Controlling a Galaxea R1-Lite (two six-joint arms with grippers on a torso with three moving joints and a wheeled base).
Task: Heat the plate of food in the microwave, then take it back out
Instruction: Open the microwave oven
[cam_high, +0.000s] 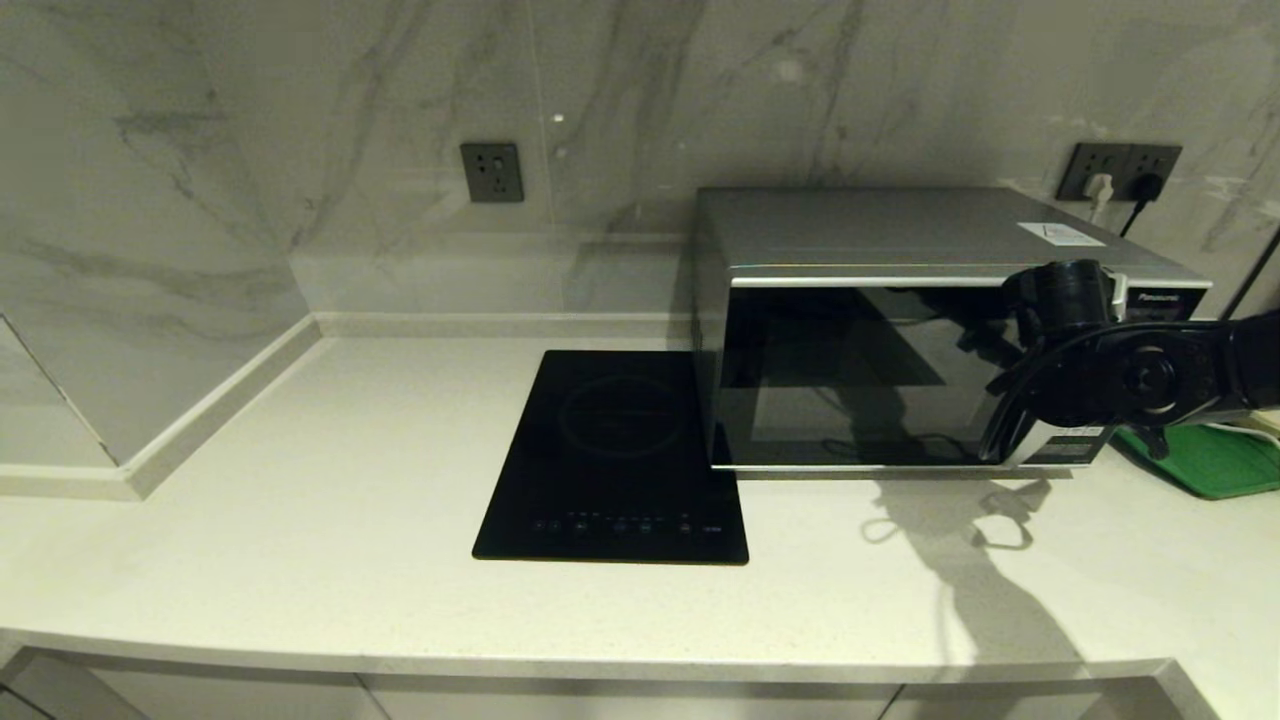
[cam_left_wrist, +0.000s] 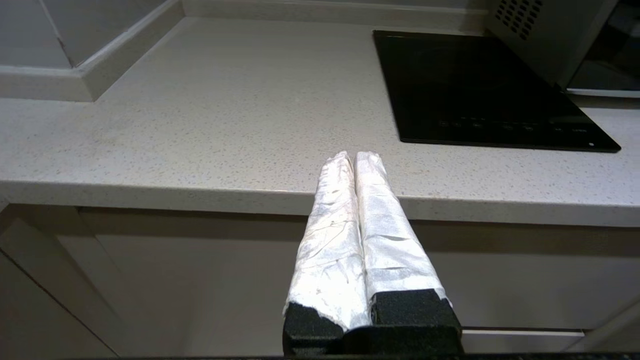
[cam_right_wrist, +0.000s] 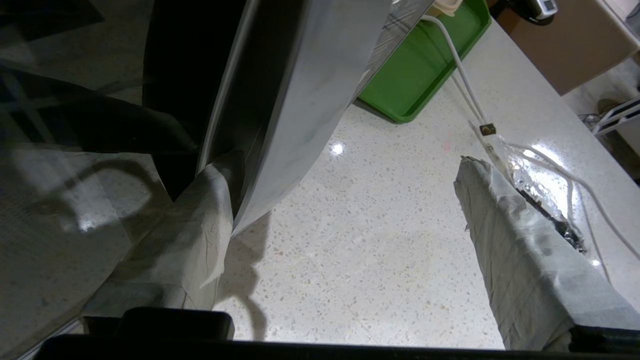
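White speckled stone makes up the bench (cam_high: 300, 560), whose front edge runs along the bottom of the head view. The left hand (cam_left_wrist: 356, 162) is held higher than and in front of that edge, its two taped fingers (cam_left_wrist: 332, 240) pressed together and holding nothing; it does not show in the head view. Farther back a flat black cooktop (cam_high: 615, 460) lies on the bench, just beside the microwave (cam_high: 900, 330). The microwave stands to the right with its dark glass door closed, and the glass shows only reflections, so what is inside is hard to make out. The plate of food does not show in any view. The right hand (cam_right_wrist: 345, 200) is at the door's right edge, near the silver trim, its fingers spread wide apart: one taped finger (cam_right_wrist: 200, 220) lies against the door edge, the other (cam_right_wrist: 520, 250) hangs over the bench. Beyond it a green tray (cam_high: 1215, 460) is cut off at the frame edge, and a white cable (cam_right_wrist: 462, 80) trails across the stone. Wall sockets (cam_high: 1120, 172) sit on the marble behind.
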